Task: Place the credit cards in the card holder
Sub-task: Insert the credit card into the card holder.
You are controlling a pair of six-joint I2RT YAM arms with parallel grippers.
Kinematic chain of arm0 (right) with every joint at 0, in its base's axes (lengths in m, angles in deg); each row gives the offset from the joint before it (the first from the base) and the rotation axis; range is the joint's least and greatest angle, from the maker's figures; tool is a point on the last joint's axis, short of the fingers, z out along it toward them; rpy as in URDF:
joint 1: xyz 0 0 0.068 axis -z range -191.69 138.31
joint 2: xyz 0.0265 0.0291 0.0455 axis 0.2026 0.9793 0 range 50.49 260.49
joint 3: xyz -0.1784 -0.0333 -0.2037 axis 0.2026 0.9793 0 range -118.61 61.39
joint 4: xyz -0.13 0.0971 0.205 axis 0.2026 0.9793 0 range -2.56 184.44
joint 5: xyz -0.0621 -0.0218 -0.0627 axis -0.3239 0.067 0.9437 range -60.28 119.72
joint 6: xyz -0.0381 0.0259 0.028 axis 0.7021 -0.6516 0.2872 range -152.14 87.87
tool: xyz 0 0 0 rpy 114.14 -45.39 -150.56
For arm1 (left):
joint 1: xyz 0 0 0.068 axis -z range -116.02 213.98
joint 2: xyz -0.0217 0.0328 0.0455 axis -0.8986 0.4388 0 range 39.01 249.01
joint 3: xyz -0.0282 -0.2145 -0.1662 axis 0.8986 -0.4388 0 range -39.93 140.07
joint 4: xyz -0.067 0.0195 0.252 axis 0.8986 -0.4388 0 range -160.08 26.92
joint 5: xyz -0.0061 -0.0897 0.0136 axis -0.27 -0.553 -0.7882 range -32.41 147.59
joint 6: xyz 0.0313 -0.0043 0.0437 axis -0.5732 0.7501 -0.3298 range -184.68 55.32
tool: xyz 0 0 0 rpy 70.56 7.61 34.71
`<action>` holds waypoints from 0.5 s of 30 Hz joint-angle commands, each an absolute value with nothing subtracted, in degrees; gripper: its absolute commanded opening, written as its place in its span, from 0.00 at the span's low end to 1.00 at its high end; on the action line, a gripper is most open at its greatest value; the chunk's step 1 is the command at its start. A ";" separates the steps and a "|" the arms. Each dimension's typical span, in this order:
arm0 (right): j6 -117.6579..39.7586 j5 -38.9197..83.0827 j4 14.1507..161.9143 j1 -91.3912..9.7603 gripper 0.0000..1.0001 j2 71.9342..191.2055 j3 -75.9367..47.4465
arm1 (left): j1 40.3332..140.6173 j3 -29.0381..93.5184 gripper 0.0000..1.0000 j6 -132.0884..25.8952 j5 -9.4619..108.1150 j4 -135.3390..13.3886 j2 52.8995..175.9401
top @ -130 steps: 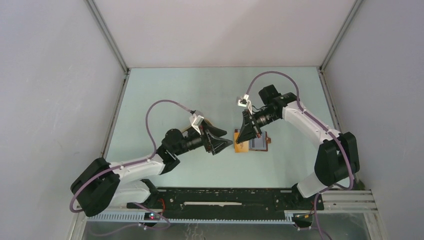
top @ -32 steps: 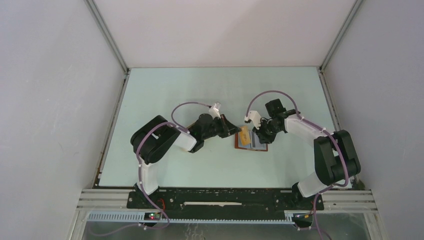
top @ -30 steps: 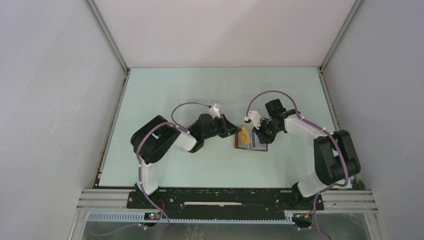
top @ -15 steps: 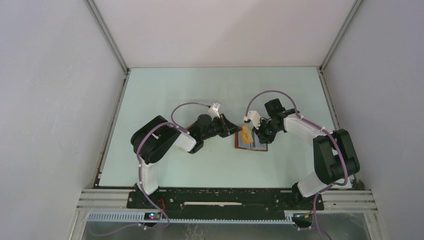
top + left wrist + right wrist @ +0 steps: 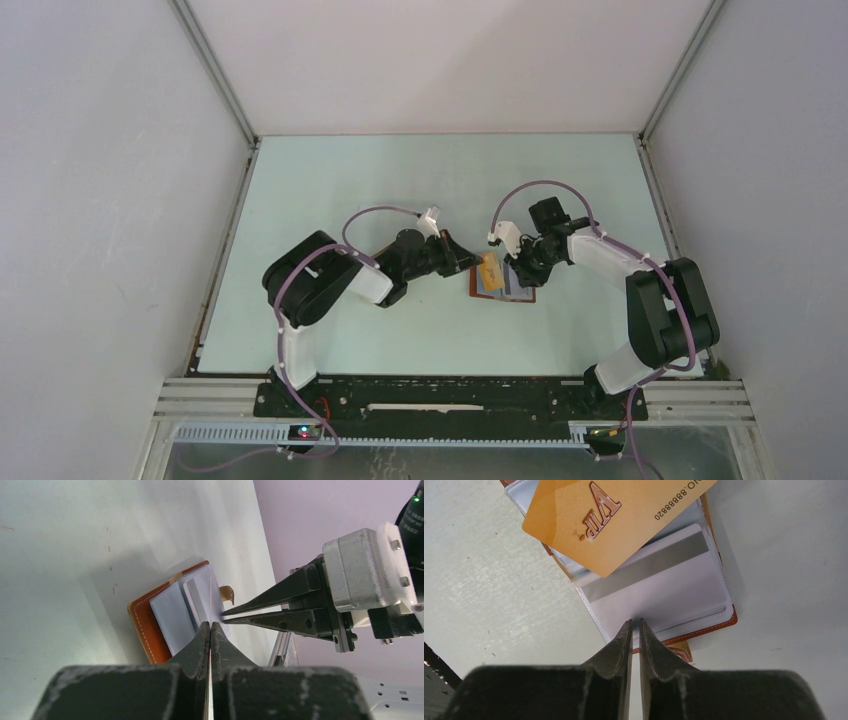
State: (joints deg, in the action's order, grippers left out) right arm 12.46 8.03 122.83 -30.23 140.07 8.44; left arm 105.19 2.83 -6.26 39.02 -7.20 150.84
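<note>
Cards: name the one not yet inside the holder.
The orange VIP card, pinched by the left gripper over the holder; the white striped card already sits in a sleeve.

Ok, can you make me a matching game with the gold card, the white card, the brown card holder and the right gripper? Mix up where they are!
Things:
1. gold card
2. white card
3. card holder
4. right gripper

Places or states:
A. lying open on the table
B. tucked inside a clear sleeve
C. jaws pinching a sleeve's edge
D. pinched in the left gripper's jaws

Pairs: 1-D, 2-B, 3-A, 4-C.
</note>
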 commanded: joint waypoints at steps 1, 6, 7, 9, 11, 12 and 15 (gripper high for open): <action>12.07 8.68 122.83 -30.59 0.16 140.77 7.00 | 105.07 3.74 0.00 -7.86 39.47 -7.96 151.39; 12.03 8.72 122.98 -30.72 0.16 140.88 6.85 | 105.06 3.71 0.00 -8.61 39.87 -9.28 151.09; 11.95 8.65 123.15 -30.70 0.16 140.97 6.74 | 105.09 3.82 0.00 -8.67 39.92 -9.51 151.13; 11.97 8.68 123.21 -30.67 0.16 141.06 6.73 | 105.06 4.00 0.00 -8.69 39.76 -9.60 151.29; 11.90 8.72 123.17 -30.67 0.16 141.06 6.73 | 105.11 4.16 0.00 -8.80 39.79 -9.96 151.34; 11.92 8.72 123.20 -30.74 0.16 141.04 6.74 | 105.06 4.23 0.00 -8.90 39.85 -10.25 151.27; 11.90 8.72 123.21 -30.70 0.16 141.01 6.76 | 105.06 4.57 0.00 -9.30 39.88 -11.14 151.33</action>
State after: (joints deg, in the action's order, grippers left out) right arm 12.40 8.14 122.94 -30.39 140.24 8.29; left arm 105.19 2.83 -6.94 39.41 -10.57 151.13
